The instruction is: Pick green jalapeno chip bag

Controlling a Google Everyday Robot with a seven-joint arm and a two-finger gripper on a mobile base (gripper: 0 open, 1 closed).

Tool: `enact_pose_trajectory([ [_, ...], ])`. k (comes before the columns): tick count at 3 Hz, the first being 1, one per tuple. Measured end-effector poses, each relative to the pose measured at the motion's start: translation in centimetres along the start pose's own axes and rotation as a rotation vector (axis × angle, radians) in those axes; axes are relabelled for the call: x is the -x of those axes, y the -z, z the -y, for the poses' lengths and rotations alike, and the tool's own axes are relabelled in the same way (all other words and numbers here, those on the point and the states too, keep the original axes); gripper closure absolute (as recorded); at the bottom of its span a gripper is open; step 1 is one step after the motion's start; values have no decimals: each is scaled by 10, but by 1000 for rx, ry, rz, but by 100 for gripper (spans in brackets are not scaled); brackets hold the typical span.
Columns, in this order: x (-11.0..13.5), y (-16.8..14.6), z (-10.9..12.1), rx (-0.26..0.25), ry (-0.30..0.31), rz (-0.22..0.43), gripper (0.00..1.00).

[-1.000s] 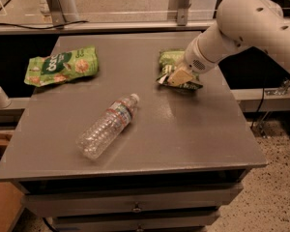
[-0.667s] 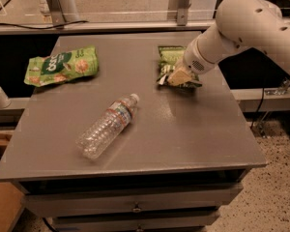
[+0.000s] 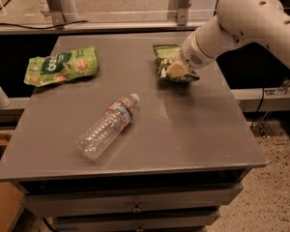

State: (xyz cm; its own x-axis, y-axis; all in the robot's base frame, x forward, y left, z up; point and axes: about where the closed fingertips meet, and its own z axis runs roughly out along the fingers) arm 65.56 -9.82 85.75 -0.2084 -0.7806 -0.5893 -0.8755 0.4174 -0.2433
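The green jalapeno chip bag (image 3: 163,57) is small, dark green and crinkled, and lies at the far right of the grey table (image 3: 183,129). My gripper (image 3: 177,71) comes down from the white arm (image 3: 241,18) at the right onto the bag's near right end. It is shut on the bag, which bunches up around the fingertips. That part of the bag is hidden by the gripper.
A longer light-green snack pouch (image 3: 62,65) lies at the far left of the table. A clear plastic bottle (image 3: 108,125) lies on its side in the middle. A metal rail (image 3: 135,25) runs behind the table, and the speckled floor (image 3: 275,187) shows at the right.
My gripper has shifted a little to the left and away from the camera, and the chip bag has moved with it. The bottle and the pouch have not moved.
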Motion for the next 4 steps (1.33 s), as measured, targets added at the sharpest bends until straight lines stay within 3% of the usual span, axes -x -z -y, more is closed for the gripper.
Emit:
enact_pose_trajectory([
  [2,38,23,15,-6,15,125,100],
  [4,61,78,23,20,-23,327,100],
])
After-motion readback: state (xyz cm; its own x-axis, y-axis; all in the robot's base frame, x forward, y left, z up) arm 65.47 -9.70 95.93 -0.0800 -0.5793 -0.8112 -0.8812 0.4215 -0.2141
